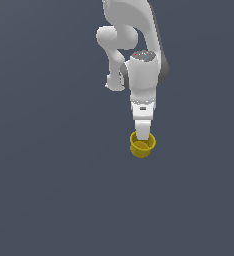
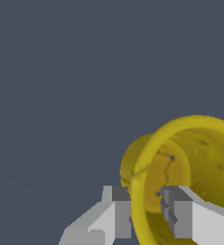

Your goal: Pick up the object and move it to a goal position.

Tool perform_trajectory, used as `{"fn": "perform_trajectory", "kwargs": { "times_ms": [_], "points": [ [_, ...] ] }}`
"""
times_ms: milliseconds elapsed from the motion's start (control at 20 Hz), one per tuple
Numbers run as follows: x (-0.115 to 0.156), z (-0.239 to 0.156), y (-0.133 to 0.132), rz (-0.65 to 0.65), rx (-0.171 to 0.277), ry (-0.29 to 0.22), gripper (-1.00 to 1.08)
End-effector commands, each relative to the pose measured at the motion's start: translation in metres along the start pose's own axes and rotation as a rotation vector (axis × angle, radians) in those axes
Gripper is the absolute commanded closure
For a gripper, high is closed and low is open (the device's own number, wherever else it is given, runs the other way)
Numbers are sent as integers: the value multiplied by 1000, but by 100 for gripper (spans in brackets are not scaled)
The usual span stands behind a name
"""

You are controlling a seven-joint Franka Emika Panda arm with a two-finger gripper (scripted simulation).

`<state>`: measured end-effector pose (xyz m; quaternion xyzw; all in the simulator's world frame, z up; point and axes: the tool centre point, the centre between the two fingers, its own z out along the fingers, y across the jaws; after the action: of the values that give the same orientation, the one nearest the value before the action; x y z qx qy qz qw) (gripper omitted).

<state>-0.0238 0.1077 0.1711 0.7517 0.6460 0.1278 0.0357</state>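
Mustard-yellow cup (image 1: 142, 145): round, rimmed, mouth open toward the wrist camera. Location: directly beneath the white arm (image 1: 139, 60), at the gripper (image 1: 143, 136). Gripper (image 2: 150, 210) narrowed onto the cup's wall (image 2: 138, 201), one finger (image 2: 118, 210) outside, one (image 2: 181, 215) inside. Surroundings: uniform slate-grey surface (image 1: 49, 190) all around the cup; no walls discernible.
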Motion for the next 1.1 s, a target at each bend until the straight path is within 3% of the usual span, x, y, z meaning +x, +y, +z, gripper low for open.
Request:
{"fn": "perform_trajectory", "kwargs": {
  "times_ms": [0,1050],
  "points": [
    [10,-21,-9,-1,-3,-1,108],
    [84,-161,-70,0,-2,8,108]
  ]
}}
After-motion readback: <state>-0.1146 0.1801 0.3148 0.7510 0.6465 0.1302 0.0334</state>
